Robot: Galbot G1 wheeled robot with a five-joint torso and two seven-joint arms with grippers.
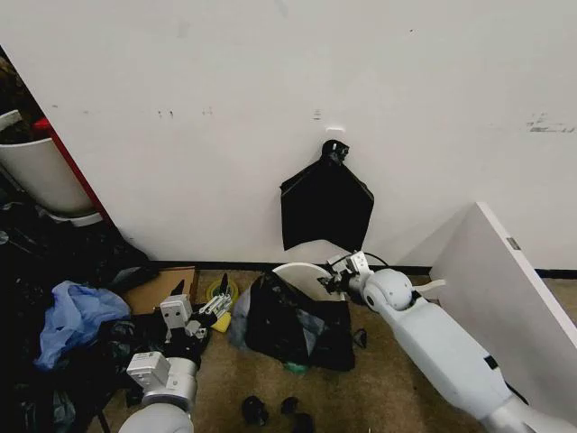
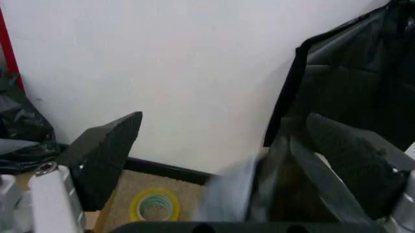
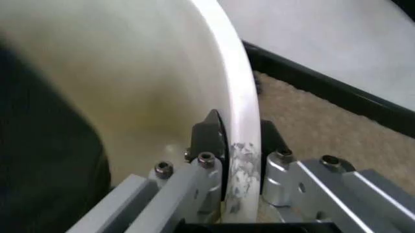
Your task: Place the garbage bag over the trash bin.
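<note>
Roughly halfway, by the look of it. Right tool [image 3: 228, 160] is clamped on the trash bin's [image 1: 305, 276] rolled rim, one finger inside the wall, one outside, rim pinched between them; seen close up in the right wrist view. Bin sits on the carpet floor near the wall, upright w/ its mouth facing up. Garbage bag [image 1: 293, 325] is a glossy black crinkled sheet draped over the bin's front and left side, covering much of it, but the white rim on the wall side is bare, so bag isn't over the whole mouth yet.

Left tool [image 2: 227, 165] is spread open; bag film lies beside its right finger, but whether it's between the fingers, can't tell. From the head view it sits just left of the bag, near a roll of yellow tape [image 1: 219, 290].

Left to do, as I judge it: get a hold on the bag's edge, open it, pull over the rim all round. Matte black bundle [image 1: 325, 207] hanging on the wall is not part of this.
</note>
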